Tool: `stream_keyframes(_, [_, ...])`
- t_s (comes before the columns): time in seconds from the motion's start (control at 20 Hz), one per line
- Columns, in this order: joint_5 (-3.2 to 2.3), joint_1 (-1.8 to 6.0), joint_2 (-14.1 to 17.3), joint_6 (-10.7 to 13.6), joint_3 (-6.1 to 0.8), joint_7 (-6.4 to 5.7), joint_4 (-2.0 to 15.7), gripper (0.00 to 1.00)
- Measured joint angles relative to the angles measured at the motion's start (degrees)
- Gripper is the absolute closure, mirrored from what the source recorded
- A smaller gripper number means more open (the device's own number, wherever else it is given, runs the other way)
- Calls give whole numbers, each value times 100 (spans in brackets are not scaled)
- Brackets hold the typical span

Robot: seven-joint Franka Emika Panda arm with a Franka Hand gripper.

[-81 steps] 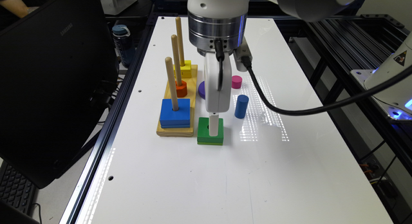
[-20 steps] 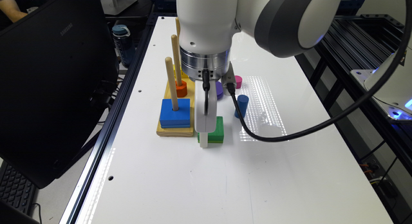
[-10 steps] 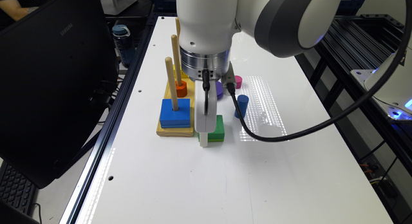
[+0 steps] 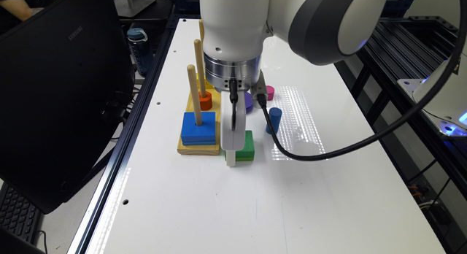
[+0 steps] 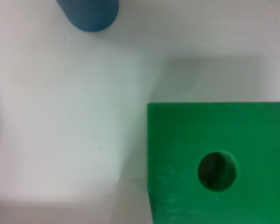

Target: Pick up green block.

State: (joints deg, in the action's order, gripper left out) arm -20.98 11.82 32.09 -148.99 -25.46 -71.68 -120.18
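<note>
Item: flat square dark-green wooden block (image 4: 247, 146) with a round centre hole and a thinner, lighter-green bottom layer. It is seen resting flat on the white glossy table (image 4: 226, 206), just beside the light wooden peg base (image 4: 199, 149) on the exterior view's right. In the wrist view the block (image 5: 217, 163) is shown close up, its hole plainly open.

Item: white gripper (image 4: 231, 151) of the Franka arm. It is lowered to table level at the block's near corner, touching or almost touching it. Whether it is spread or clamped cannot be told; no fingers are shown in the wrist view.

Item: blue square block (image 4: 199, 128), threaded on the nearest wooden peg (image 4: 193, 95) of the base. An orange piece (image 4: 205, 100) is seated on the next peg.

Item: blue upright cylinder (image 4: 274, 119), near the green block; it is also caught in the wrist view (image 5: 88, 14). Purple (image 4: 248, 101) and pink (image 4: 270, 92) pieces lie beyond.

Progress: the approach and descent are judged complete. No lift is evident, as the block is flat on the table. Remaining, by judgement: a secure grasp to be made, then the block to be raised.
</note>
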Motion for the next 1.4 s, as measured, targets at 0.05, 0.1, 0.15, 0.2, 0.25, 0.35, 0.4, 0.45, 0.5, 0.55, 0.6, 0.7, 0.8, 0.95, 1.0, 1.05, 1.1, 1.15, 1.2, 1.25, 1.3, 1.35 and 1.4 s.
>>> stream_keyframes(0.05, [0, 0, 0, 0, 0, 0, 0, 0])
stream_keyframes(0.1, [0, 0, 0, 0, 0, 0, 0, 0])
stream_keyframes(0.15, [0, 0, 0, 0, 0, 0, 0, 0])
stream_keyframes(0.2, [0, 0, 0, 0, 0, 0, 0, 100])
stream_keyframes(0.25, [0, 0, 0, 0, 0, 0, 0, 100])
stream_keyframes(0.35, [0, 0, 0, 0, 0, 0, 0, 100])
stream_keyframes(0.4, [0, 0, 0, 0, 0, 0, 0, 100])
stream_keyframes(0.45, [0, 0, 0, 0, 0, 0, -1, 100])
stream_keyframes(0.5, [0, 2, 0, -2, -2, 0, -1, 100])
stream_keyframes(0.55, [0, 3, 0, -2, -2, 0, -2, 100])
stream_keyframes(0.6, [0, 3, 0, -2, -3, 0, -2, 100])
stream_keyframes(0.7, [0, 3, 0, -2, -3, 0, -2, 100])
stream_keyframes(0.8, [0, 4, 0, -3, -3, 0, -2, 100])
stream_keyframes(0.95, [1, 5, -5, -3, -6, 0, -2, 100])
stream_keyframes(1.0, [3, 8, -17, -3, -12, 0, -2, 100])
stream_keyframes(1.05, [6, 12, -33, -2, -19, 0, -3, 100])
stream_keyframes(1.1, [14, 16, -67, 8, -29, 0, -6, 100])
stream_keyframes(1.15, [30, 23, -128, 36, -47, 0, -11, 100])
stream_keyframes(1.2, [45, 30, -182, 77, -67, 1, -15, 100])
stream_keyframes(1.25, [60, 44, -238, 119, -95, 1, -26, 100])
stream_keyframes(1.3, [64, 60, -279, 149, -118, 1, -39, 100])
stream_keyframes(1.35, [65, 72, -299, 165, -131, 1, -47, 100])
stream_keyframes(1.4, [65, 78, -302, 167, -134, 1, -51, 100])
